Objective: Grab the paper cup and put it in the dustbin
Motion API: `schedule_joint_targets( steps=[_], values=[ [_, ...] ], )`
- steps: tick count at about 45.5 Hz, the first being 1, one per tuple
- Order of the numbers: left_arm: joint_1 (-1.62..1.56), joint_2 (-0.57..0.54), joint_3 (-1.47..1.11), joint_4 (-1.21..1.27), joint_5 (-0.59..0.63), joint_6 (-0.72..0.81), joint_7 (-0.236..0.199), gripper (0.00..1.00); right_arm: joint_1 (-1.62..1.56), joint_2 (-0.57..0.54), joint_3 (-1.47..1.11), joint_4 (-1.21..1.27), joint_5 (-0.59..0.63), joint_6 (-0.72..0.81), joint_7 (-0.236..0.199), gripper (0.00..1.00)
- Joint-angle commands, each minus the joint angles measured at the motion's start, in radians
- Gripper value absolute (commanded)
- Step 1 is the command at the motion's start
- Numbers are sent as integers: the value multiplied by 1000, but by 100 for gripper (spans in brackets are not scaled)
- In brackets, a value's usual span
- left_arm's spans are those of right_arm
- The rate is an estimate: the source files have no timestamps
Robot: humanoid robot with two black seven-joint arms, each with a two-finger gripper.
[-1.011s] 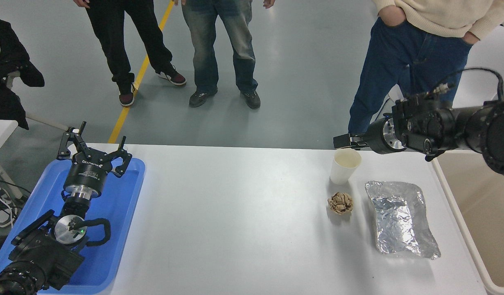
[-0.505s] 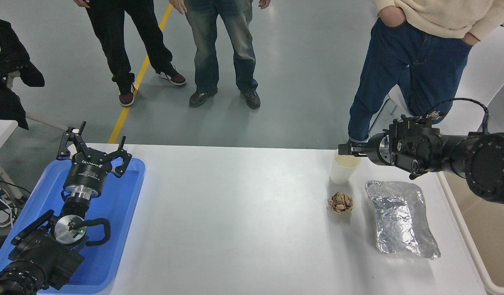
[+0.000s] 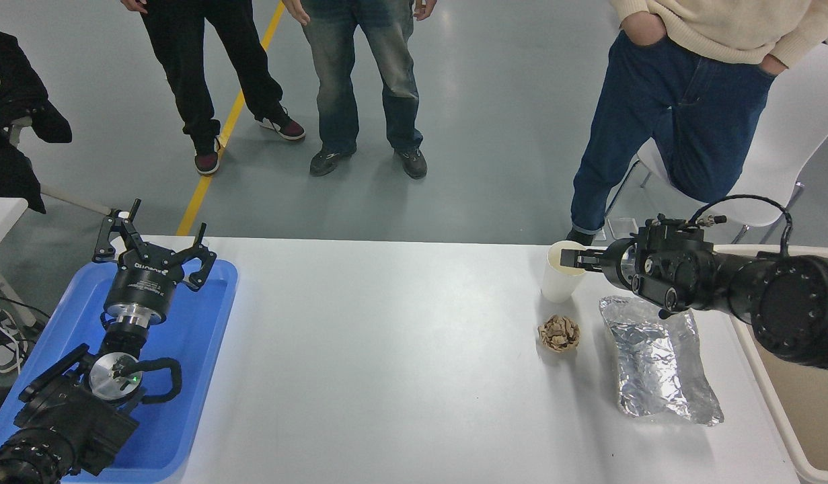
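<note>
Now your right gripper (image 3: 570, 259) sits at the mouth of the paper cup (image 3: 561, 272), a clear change from a second ago, when it hung higher, beyond the cup's far rim, with the arm stretched across the upper right. Since then the arm has dropped and drawn nearer, and the dark fingertips now overlap the cup's right rim, one of them seemingly reaching over the cream inside. From this angle you cannot tell how wide the claw is spread, nor whether it has closed on the wall; the fingers appear as one narrow black tip.

The cup itself stands upright on the white table (image 3: 387, 349), in the same spot as before (so nothing has been lifted), near the far edge, with the crumpled brown paper ball (image 3: 559, 333) just in front of it and the crinkled foil sheet (image 3: 659, 359) to its right, partly under the arm.

That suggests you are at the grasp, with the carry to come. The dustbin (image 3: 800, 417) waits at the right edge, its beige rim and inside showing past the table's corner. A pinch on thin paper may crush or tip the cup, so close gently.

Your left gripper (image 3: 151, 242) rests parked over the blue tray (image 3: 198, 376), claws spread and holding nothing.
</note>
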State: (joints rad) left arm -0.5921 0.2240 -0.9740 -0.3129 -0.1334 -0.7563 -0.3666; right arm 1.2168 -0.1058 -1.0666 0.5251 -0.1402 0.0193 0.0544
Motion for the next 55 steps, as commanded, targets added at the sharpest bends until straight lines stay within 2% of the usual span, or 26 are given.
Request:
schedule_joint_targets(
  steps=[1,8,11,20,31,55],
  values=[
    [0,0,1,0,0,0,0,100,-14,1,36,-4,1,-28,-5,97],
    [0,0,0,0,0,0,0,100,-14,5,36,-4,1,-28,-5,96],
    [0,0,0,0,0,0,0,100,-14,5,39,-4,1,-28,-5,91],
    [0,0,0,0,0,0,0,100,-28,5,50,4,4,-27,-25,40],
    [0,0,0,0,0,0,0,100,-34,5,57,10,5,-15,-33,1],
    [0,0,0,0,0,0,0,100,46,-28,97,128,44,-12,-41,0]
  ],
)
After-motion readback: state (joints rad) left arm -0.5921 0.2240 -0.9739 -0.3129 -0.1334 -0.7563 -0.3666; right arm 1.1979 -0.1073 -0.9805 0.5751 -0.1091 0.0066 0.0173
